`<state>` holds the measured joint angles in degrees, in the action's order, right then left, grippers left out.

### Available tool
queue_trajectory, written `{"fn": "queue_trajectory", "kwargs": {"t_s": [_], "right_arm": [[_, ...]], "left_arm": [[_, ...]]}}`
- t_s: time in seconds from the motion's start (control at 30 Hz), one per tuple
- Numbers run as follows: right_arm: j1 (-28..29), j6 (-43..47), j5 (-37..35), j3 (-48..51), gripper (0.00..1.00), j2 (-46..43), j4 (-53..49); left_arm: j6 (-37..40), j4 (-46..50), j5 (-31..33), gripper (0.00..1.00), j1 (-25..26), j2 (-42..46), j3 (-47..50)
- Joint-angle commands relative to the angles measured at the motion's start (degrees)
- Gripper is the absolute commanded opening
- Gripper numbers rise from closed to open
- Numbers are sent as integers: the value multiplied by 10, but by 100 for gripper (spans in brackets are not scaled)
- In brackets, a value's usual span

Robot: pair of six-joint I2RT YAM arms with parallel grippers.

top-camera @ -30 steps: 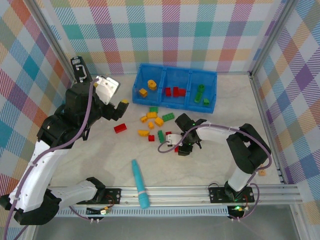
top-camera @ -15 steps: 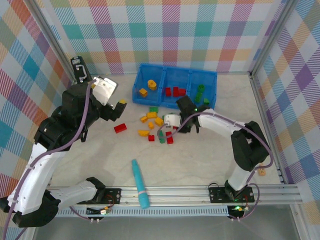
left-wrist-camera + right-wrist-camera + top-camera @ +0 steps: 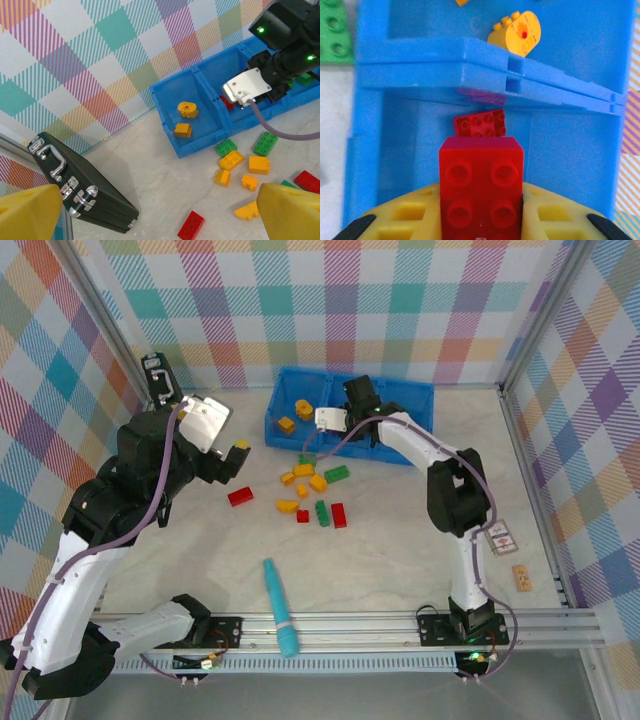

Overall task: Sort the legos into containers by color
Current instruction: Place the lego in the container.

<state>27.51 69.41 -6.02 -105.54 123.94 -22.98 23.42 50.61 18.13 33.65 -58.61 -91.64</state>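
Right tool (image 3: pixel 481 226) clenched on red lego (image 3: pixel 481 185), over middle compartment of blue bin (image 3: pixel 470 70). Left tool (image 3: pixel 160 214) released, hangs above worktop's left side. Loose legos (image 3: pixel 316 483) lie just near of bin on pale marbled worktop (image 3: pixel 400 550). Pastel plaid walls (image 3: pixel 400 300) around.

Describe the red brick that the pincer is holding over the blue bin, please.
The red brick is a squarish block of smooth, glossy plastic with four round studs in a two-by-two grid facing the wrist camera. The right pincer is shut on it, its yellow pads pressing two opposite sides. It hangs over the middle compartment of the bin, where a second red brick lies flat. Nothing but the pads seems to touch it.
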Motion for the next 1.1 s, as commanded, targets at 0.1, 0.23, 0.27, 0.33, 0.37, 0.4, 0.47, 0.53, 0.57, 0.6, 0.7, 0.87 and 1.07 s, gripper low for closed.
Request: {"fn": "queue_trajectory", "kwargs": {"t_s": [0.1, 0.23, 0.27, 0.33, 0.37, 0.4, 0.47, 0.53, 0.57, 0.6, 0.7, 0.87, 1.07], "right_arm": [[-20, 30, 13, -116, 27, 80, -21], [-26, 45, 8, -146, 32, 114, -32], [-28, 46, 7, -147, 32, 117, -30], [-32, 41, 10, -147, 33, 124, -27], [-34, 41, 12, -147, 34, 126, -28], [-35, 41, 12, -146, 36, 129, -28], [-38, 45, 15, -148, 40, 133, -37], [-39, 43, 20, -148, 42, 134, -38], [-39, 42, 21, -148, 44, 134, -37], [-40, 42, 22, -148, 46, 134, -34], [-40, 40, 25, -151, 52, 133, -32], [-38, 31, 42, -160, 54, 120, -38], [-23, 4, 39, -122, 56, 65, -35]], "left_arm": [[7, -6, 14, 100, 5, 4, -11], [8, -6, 15, 100, 5, -1, -14], [10, -8, 16, 100, 5, -1, -11], [11, -8, 18, 100, 5, -4, -10], [11, -7, 18, 100, 5, -5, -10], [11, -6, 18, 100, 5, -6, -11], [10, -3, 18, 100, 5, -8, -16], [8, -3, 18, 100, 5, -11, -20], [7, -2, 18, 100, 5, -14, -23], [7, -1, 18, 100, 5, -16, -27], [7, 4, 16, 100, 5, -22, -36], [6, 10, 16, 100, 5, -27, -43], [6, 5, 9, 100, 5, -28, -39]]}}
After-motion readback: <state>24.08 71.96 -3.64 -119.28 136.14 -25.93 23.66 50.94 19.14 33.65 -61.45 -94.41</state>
